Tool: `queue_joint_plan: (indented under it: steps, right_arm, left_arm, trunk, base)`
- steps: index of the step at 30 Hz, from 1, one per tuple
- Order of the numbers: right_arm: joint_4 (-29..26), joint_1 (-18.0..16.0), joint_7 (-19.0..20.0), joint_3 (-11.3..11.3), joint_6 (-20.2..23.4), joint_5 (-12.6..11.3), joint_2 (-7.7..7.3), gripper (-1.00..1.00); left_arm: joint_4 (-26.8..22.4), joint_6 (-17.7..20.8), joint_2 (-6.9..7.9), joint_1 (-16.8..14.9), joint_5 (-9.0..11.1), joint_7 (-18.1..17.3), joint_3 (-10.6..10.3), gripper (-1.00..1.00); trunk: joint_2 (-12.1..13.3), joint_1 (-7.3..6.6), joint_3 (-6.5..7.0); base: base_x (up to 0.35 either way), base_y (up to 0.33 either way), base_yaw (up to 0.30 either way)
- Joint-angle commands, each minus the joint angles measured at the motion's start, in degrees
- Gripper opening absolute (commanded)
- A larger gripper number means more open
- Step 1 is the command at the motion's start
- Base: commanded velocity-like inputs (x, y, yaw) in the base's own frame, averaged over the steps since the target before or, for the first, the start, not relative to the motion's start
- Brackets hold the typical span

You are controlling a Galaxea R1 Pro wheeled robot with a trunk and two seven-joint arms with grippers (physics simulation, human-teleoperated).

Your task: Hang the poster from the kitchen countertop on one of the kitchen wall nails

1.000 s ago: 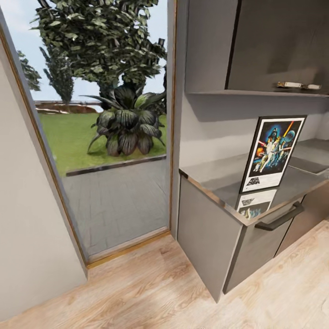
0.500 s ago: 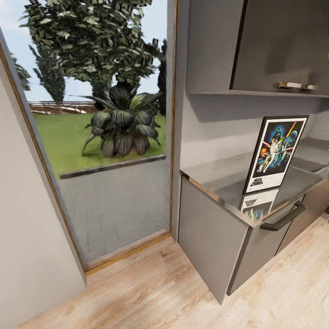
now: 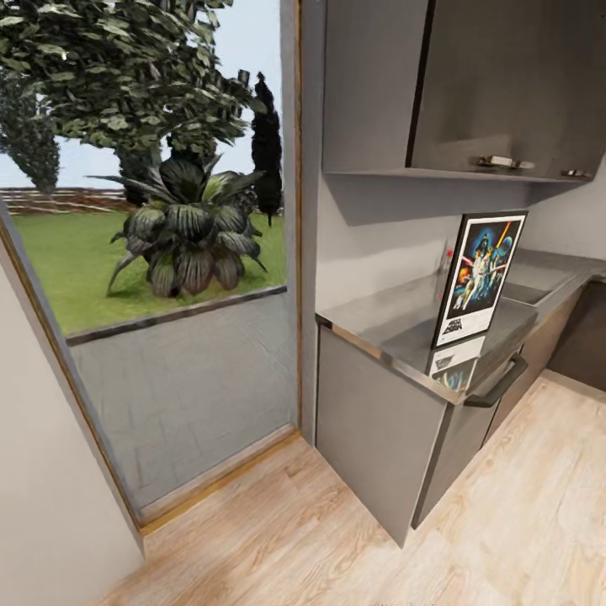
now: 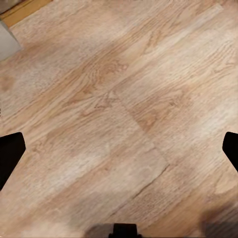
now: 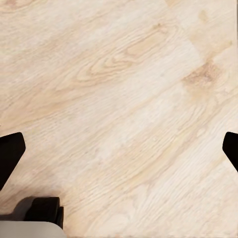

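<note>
The poster stands upright near the front edge of the kitchen countertop, at about three o'clock in the head view, its picture mirrored in the glossy top just below it. At nine o'clock a glass door looks out on a garden plant, and wall cupboards hang at one o'clock. Both wrist views face the wooden floor: the left gripper and right gripper are spread wide, holding nothing.

Home kitchen: grey countertop, wall cabinets, wood floor, glass garden door.
</note>
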Motion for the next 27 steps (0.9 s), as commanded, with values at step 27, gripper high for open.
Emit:
queue_joint_plan:
  steps: [27]
  right_arm:
    - [-59.6, -7.0, -0.2, 8.9, 25.3, 1.2, 14.53, 1.00]
  left_arm:
    - [-0.1, -0.2, -0.14, 0.0, 0.1, -0.2, -0.1, 1.00]
  trunk:
    - [0.0, 0.00, 0.12]
  base:
    - [0.000, 0.033, -0.077]
